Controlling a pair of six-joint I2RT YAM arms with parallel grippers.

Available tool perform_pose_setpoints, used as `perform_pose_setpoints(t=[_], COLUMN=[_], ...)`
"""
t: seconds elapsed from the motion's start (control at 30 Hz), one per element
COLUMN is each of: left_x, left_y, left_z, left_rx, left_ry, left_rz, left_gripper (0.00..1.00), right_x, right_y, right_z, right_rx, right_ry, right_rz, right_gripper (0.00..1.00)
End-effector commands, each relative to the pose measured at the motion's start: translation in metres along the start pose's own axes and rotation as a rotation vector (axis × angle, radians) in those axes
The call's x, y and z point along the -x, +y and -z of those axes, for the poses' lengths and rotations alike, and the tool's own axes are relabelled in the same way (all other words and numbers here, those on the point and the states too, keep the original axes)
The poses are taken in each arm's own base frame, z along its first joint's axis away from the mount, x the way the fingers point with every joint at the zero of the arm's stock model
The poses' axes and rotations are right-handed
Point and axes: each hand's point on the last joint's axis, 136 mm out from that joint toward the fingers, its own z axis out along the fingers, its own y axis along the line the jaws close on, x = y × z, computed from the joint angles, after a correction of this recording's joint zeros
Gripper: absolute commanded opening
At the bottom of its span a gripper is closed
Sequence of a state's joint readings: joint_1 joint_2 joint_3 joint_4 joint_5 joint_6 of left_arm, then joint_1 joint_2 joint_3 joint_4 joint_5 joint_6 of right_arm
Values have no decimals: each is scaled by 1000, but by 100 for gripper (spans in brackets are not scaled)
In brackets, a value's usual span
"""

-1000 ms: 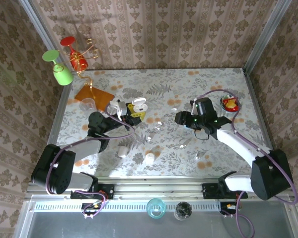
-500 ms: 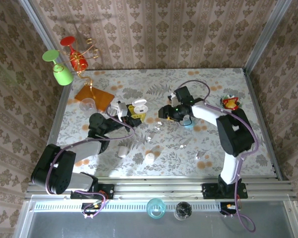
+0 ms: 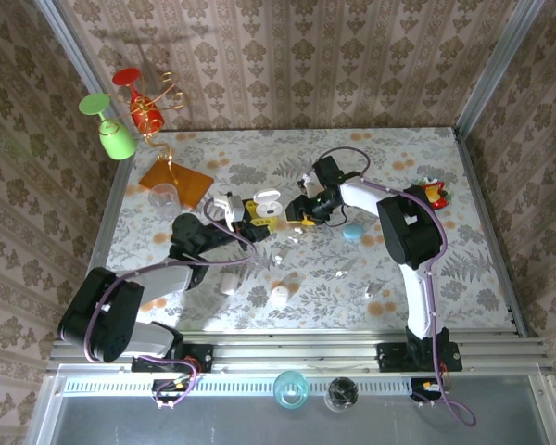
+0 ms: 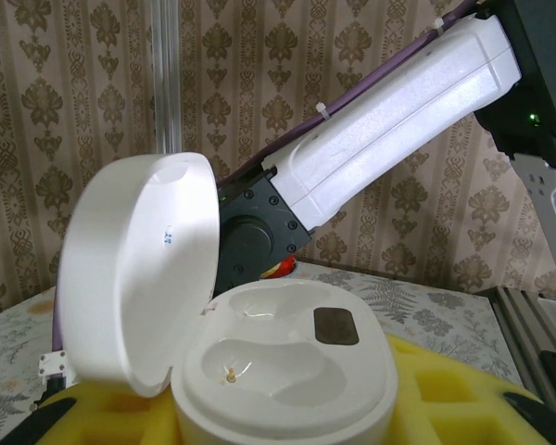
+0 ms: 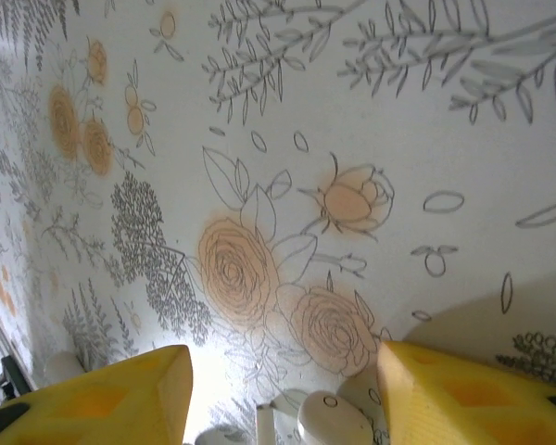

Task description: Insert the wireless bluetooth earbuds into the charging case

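White charging case (image 4: 287,366), lid up and both sockets empty, is sitting clamped in the left gripper (image 4: 287,408). Just beside the case, the right gripper (image 5: 287,389) is hovering with fingers apart, holding nothing, over a small white earbud (image 5: 324,419) lying on the table (image 5: 398,139). No earbud is being inserted yet.

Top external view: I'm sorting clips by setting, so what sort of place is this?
Probably a staged robot test booth: wallpapered walls framed by aluminium posts, a floral-covered table, and the left arm and right arm bolted to a rail.
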State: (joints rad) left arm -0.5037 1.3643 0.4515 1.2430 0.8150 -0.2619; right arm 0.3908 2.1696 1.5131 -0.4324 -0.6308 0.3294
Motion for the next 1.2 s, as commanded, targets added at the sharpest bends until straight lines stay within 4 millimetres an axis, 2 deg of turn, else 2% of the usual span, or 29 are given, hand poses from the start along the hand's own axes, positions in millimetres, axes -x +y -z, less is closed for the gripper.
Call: perform_pose_setpoints(t=[0.0,0.37,0.77,0.93,1.17], left_x=[13,13,12,11,8], left_y=[-2,-3,-3,-3,-2], left_z=[-4,-5,-5,-5,-6], left_rx=[-16,-20,-22,-23,-21], left_ry=[-37,-35,-35,-32,-26], left_rz=[-30,-17,-15,-12,-9], left_gripper=[32,32,32,32,32], right_x=[-27,-39,-46,-47,-47], right_y=[0,2,-7,-13,-16], right_z=[-7,3,-5,-10,-7], right_rx=[31,36,20,-1,-48], right_ry=[107,106,112,102,71], right_rz=[3,13,-24,-52,-54], right_gripper=[55,45,32,31,25])
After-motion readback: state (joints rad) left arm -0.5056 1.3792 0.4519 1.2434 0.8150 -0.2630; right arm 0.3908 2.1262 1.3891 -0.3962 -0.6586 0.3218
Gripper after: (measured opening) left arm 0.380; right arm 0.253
